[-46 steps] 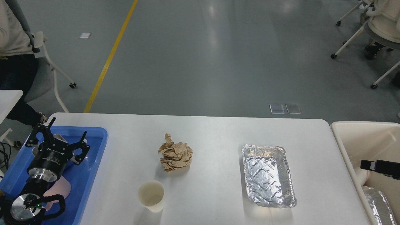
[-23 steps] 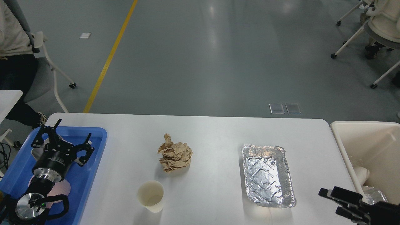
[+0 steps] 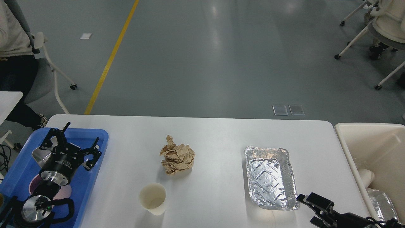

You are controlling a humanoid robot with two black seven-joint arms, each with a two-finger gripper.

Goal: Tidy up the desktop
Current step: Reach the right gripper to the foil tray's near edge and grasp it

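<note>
**Bench with three items, both grippers released**

The white bench (image 3: 215,133) fills the lower view, carrying a crumpled brown paper ball (image 3: 177,158), a paper cup (image 3: 152,198) and a foil tray (image 3: 271,177). The left gripper (image 3: 73,142) hangs released over the blue tray (image 3: 98,148); the right gripper (image 3: 311,209) sits released just beside the foil tray.

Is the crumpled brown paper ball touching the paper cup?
Apart. The head view shows a bare strip of white desktop between the paper ball and the cup, which stands nearer the front edge.
</note>
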